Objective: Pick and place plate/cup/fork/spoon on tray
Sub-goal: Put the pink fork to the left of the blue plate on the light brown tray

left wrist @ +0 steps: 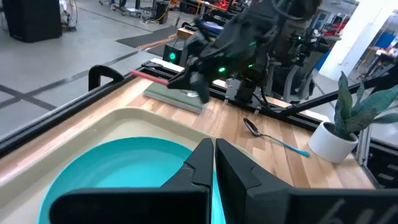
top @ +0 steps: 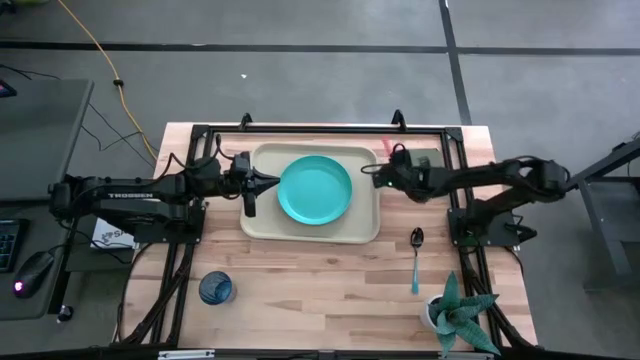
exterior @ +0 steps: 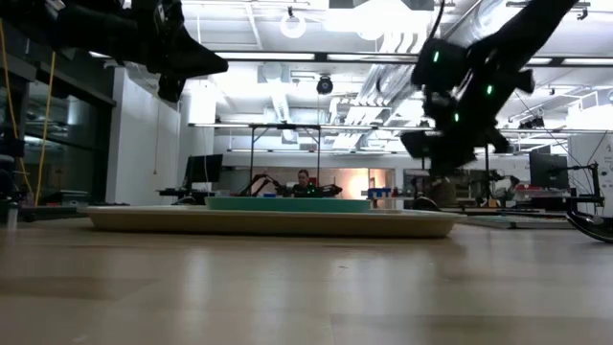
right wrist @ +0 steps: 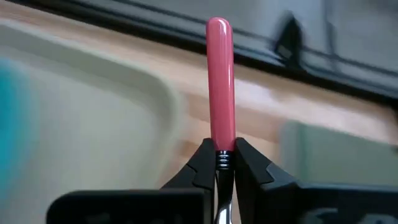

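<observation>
Right gripper [right wrist: 219, 163] pinches the fork [right wrist: 220, 81] at its neck, seemingly just off the tray's [top: 366, 232] far right corner; light, stiff, slippery. Left gripper [left wrist: 213, 163] closed, empty

Even, bright overhead light fills the room — ceiling strip lamps [exterior: 316, 59] glare white in the low view, leaving both arms as dark silhouettes. Shadows on the table [top: 330, 280] are soft and faint. The right wrist view is blurred around the sharper fork [right wrist: 220, 87] — tray [right wrist: 93, 106] edges smear.
</observation>
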Motion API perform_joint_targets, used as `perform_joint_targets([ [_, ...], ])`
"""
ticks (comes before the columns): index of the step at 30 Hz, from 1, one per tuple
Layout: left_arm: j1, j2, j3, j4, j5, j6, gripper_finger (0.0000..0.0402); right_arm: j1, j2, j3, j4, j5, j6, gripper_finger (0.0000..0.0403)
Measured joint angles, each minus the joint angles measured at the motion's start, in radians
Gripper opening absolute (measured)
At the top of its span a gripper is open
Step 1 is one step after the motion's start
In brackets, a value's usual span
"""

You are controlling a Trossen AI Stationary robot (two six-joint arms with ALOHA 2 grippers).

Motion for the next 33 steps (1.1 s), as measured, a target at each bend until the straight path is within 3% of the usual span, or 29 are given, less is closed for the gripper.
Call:
perform_joint_targets([
  [4, -0.003, 0.017, 0.000, -0.003, 0.000, -0.013, 0.0000, 0.115, -0.031, 0.001, 0.218, -0.061, -0.148, 0.0010],
  [9, -0.015, 0.070, 0.000, 0.016, -0.008, -0.008, 0.0006, 0.244, 0.026, 0.002, 0.561, -0.101, -0.326, 0.0010],
  [15, -0.014, 0.175, 0.000, 0.149, -0.061, -0.013, 0.0056, 0.325, 0.141, 0.005, 0.874, -0.101, -0.459, 0.0011],
  [25, -0.011, 0.334, 0.000, 0.416, -0.113, -0.143, 0.0186, 0.360, 0.248, 0.171, 0.894, -0.108, -0.577, 0.0011],
  [33, -0.022, 0.445, 0.000, 0.678, -0.119, -0.306, 0.0220, 0.349, 0.286, 0.307, 0.720, -0.029, -0.620, 0.0011],
])
